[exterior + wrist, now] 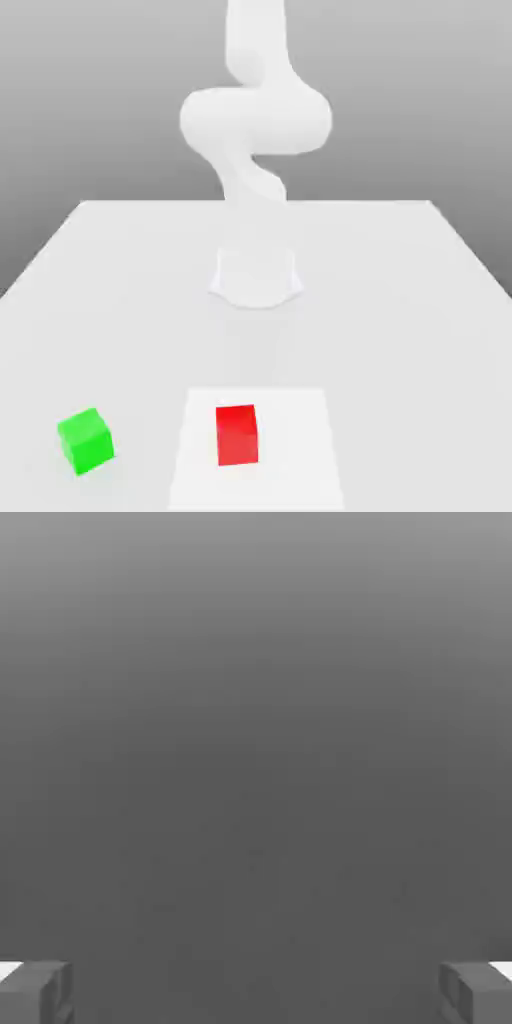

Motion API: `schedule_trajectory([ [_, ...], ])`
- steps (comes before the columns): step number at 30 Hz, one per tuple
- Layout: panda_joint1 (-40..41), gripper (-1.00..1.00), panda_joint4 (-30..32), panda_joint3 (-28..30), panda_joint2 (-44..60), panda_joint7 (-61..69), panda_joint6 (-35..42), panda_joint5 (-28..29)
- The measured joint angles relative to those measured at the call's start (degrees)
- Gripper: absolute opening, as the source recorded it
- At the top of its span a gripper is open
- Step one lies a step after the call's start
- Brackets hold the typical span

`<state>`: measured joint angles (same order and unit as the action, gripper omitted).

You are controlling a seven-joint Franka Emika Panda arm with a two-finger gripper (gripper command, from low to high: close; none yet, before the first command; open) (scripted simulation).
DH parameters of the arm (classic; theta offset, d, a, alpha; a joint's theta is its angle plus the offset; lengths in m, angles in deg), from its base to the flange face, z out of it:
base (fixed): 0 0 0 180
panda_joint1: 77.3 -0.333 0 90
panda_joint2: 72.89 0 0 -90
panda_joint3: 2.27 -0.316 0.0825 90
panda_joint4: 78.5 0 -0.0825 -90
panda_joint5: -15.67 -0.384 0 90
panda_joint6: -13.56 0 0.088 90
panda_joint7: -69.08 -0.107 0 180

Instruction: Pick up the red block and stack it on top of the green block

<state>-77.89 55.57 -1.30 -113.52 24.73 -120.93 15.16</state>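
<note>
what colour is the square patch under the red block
White; the square patch shows best in the exterior view.

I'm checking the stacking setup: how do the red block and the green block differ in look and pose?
The red block is red, the green block green. The red block rests on the white square; the green block sits beside it on the tabletop. The green block looks turned noticeably askew, the red block nearly square-on. Both are plain blocks.

A pale surface (pixel 400 330) spreads wide. On its near part lies one flat white square (pixel 295 440); behind is grey background (pixel 120 100).
</note>
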Motion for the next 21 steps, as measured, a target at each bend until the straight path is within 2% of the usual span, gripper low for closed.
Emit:
schedule_trajectory([
  [14,-2.23,0.00,12.90,3.81,29.54,7.90,-15.36,-2.20],
  [21,-1.67,0.00,18.95,4.36,43.95,10.06,-23.18,-1.03],
])
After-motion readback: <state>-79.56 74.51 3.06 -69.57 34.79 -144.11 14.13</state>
